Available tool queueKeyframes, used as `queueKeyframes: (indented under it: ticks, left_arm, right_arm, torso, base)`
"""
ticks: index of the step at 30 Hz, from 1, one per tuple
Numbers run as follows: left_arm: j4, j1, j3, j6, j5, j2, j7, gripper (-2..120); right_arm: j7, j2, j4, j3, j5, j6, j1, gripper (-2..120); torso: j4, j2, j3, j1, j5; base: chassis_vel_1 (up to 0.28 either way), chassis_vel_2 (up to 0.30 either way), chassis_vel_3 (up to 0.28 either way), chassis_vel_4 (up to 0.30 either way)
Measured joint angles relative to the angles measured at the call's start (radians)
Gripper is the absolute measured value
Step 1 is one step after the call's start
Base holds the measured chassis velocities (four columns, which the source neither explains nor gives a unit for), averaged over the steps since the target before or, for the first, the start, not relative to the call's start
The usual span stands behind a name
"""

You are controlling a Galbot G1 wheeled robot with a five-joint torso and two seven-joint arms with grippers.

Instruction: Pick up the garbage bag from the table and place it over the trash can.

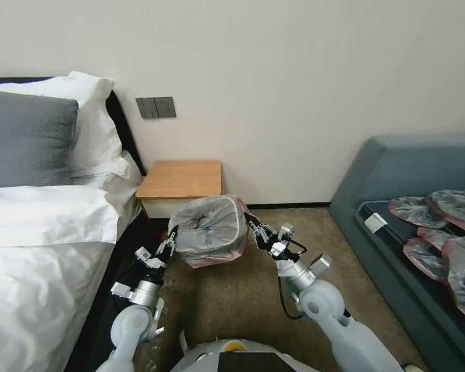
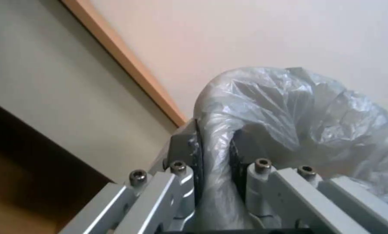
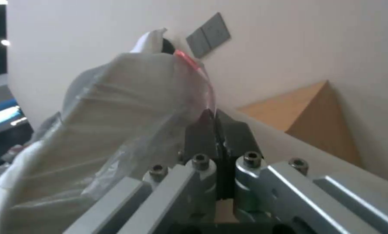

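Bag [image 1: 212, 227] stretched over bin, just before table [image 1: 183, 178]; left gripper [image 1: 171, 238] pinching its left edge, right gripper [image 1: 252, 221] clamped on pink rim.

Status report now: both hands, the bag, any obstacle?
Left hand shut on garbage bag. Right hand shut on its pink rim. Bag draped over trash can, before table. Nothing blocking.

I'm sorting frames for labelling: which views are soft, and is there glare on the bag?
Head view: sharp, evenly lit; the garbage bag shows dull highlights. Left wrist view: linkage bars nearest the camera soft, crinkles glinting. Right wrist view: generally soft, bag milky, pink rim readable.
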Motion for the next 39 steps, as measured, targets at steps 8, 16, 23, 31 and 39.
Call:
queueKeyframes:
  ticks: [8, 16, 23, 31, 39]
  left_arm:
    - [0.003, -0.001, 0.002, -0.006, -0.02, -0.001, 0.031, 9]
    - [0.004, 0.004, 0.003, -0.009, -0.02, -0.001, 0.036, 9]
    - [0.002, 0.007, 0.003, -0.01, -0.016, -0.002, 0.036, 9]
    - [-0.007, 0.01, 0.003, -0.027, 0.139, -0.001, -0.053, 9]
    - [-0.047, 0.008, 0.003, -0.025, 0.267, -0.002, -0.235, 9]
  right_arm:
    - [0.055, 0.0, -0.033, 0.007, -0.105, 0.012, 0.014, 0]
    - [0.13, 0.0, -0.092, 0.021, -0.308, 0.022, 0.019, 0]
    - [0.151, 0.005, -0.128, 0.025, -0.394, 0.031, 0.024, 0]
    - [0.121, 0.01, -0.111, 0.04, -0.493, 0.058, -0.009, 8]
    - [-0.117, -0.001, -0.083, 0.137, -0.656, 0.114, -0.093, 40]
  torso:
    - [0.0, 0.0, 0.0, 0.0, 0.0]
    - [0.0, 0.0, 0.0, 0.0, 0.0]
    - [0.0, 0.0, 0.0, 0.0, 0.0]
    - [0.0001, 0.0, 0.0, 0.0, -0.0001]
    - [0.0, 0.0, 0.0, 0.0, -0.0001]
  base:
    - [0.0, 0.0, 0.0, 0.0]
    - [0.0, 0.0, 0.0, 0.0]
    - [0.0, 0.0, 0.0, 0.0]
    - [0.0, 0.0, 0.0, 0.0]
    - [0.0, 0.0, 0.0, 0.0]
